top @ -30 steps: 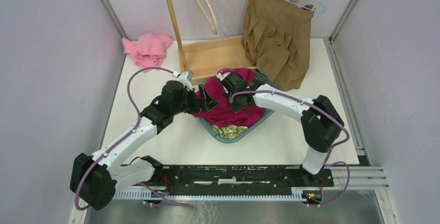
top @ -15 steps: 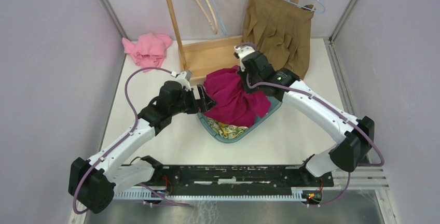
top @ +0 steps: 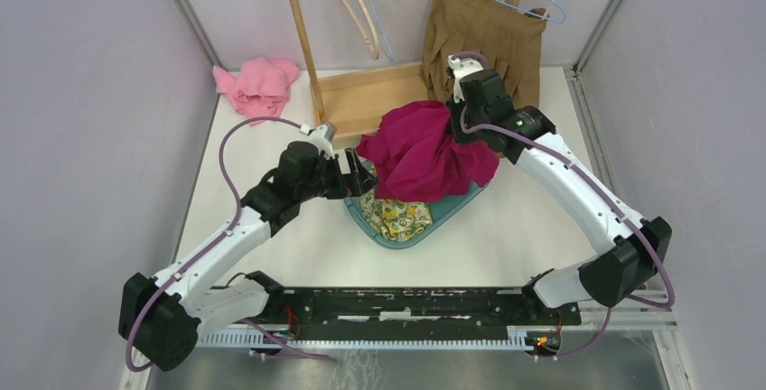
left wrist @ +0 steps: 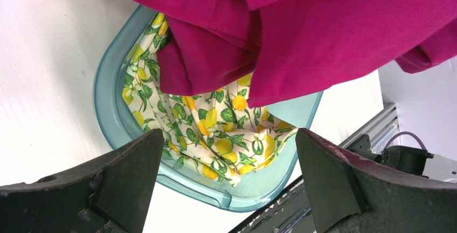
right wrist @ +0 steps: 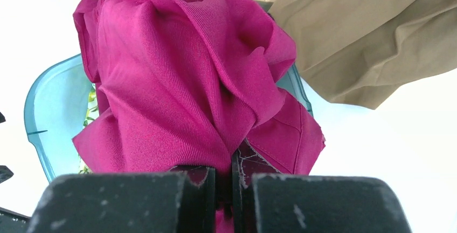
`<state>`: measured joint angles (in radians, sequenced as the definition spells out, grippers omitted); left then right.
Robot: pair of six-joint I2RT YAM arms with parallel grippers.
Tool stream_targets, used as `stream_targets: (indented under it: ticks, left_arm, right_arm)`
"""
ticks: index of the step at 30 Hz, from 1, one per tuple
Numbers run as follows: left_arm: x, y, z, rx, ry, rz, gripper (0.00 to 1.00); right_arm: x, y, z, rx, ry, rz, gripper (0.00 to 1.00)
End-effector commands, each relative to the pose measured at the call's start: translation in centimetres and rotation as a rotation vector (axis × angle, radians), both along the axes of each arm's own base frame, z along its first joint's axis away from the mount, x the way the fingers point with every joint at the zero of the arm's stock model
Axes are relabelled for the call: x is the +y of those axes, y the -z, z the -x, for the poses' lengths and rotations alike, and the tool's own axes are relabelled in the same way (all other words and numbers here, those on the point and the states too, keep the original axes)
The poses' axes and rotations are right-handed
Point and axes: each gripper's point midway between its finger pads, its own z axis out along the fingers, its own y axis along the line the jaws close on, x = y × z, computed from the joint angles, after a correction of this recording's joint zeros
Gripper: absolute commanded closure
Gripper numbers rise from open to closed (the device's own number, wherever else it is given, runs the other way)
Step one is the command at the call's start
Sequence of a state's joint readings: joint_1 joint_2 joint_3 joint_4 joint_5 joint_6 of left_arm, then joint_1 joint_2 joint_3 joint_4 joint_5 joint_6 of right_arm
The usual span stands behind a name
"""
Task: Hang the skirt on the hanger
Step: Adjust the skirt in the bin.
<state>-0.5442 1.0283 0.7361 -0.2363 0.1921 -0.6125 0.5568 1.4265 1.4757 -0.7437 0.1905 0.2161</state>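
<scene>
My right claw [right wrist: 232,175] pinches the magenta skirt [top: 425,151], holding it bunched above the teal basin [top: 402,239]; my left claw [top: 359,178] gapes wide, empty, beside the lemon-print cloth [top: 397,216].

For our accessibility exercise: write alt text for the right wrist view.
The right claw pinches a magenta skirt, bunched above a teal tub; a tan skirt hangs behind at right.
</scene>
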Motion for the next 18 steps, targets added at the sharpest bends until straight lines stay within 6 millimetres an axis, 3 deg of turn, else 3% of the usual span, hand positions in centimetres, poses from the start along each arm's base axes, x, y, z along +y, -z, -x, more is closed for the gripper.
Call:
stream_targets:
  ticks: [1, 7, 11, 14, 18]
  left_arm:
    - [-0.9, -1.7, -0.7, -0.038, -0.001, 0.044, 0.01]
    - [-1.3, -1.2, -0.6, -0.027, 0.006, 0.033, 0.01]
    - [-1.6, -0.7, -0.8, -0.014, 0.01, 0.022, 0.01]
    - [-1.9, -0.7, -1.0, -0.013, 0.017, 0.019, 0.01]
    - [-2.1, -0.9, -1.2, -0.02, 0.02, 0.018, 0.01]
  right_arm:
    - [1.7, 1.4, -1.8, 0.003, -0.001, -0.099, 0.99]
    - [2.6, 8.2, -2.4, 0.131, 0.005, -0.072, 0.99]
    - [2.4, 11.6, -2.8, 0.192, 0.03, -0.04, 0.99]
    - [2.1, 12.5, -3.1, 0.217, 0.049, -0.028, 0.99]
    - [1.2, 11.1, -3.5, 0.186, 0.077, -0.013, 0.99]
